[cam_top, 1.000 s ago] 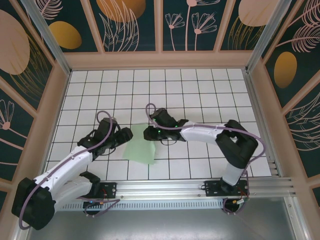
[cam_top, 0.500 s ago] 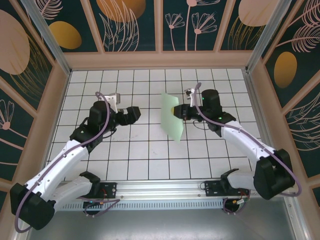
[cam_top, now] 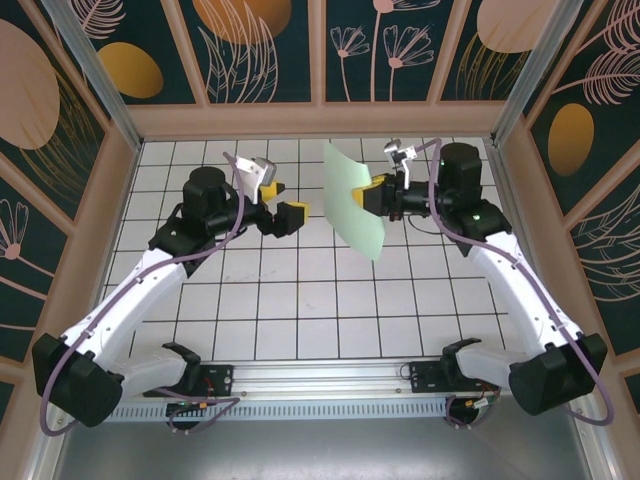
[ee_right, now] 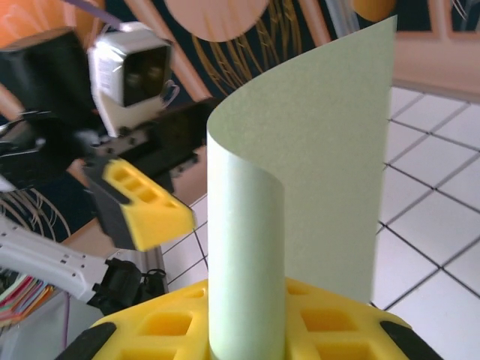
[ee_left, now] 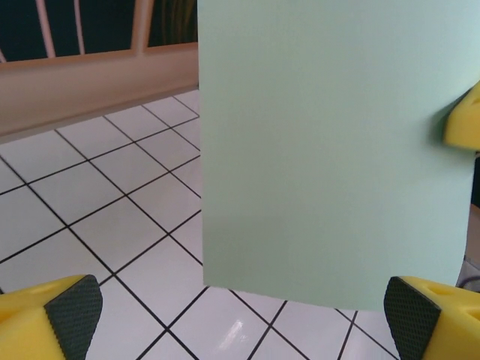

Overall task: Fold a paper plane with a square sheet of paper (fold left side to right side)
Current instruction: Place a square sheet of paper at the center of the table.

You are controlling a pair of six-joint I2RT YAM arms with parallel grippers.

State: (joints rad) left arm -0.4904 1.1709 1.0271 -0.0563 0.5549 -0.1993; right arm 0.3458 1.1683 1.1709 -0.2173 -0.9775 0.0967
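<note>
Three dark floral walls (cam_top: 265, 50) enclose a white, black-gridded tile floor (cam_top: 300, 320).

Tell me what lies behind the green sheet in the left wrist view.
Tiled floor and a wooden wall base show beyond the sheet. One yellow finger of the right gripper shows at its right edge; the rest of that gripper is covered.

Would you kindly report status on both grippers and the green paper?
Right gripper shut on green paper, held above the table, curled. Left gripper open, facing it, not touching. Nothing between them.
</note>
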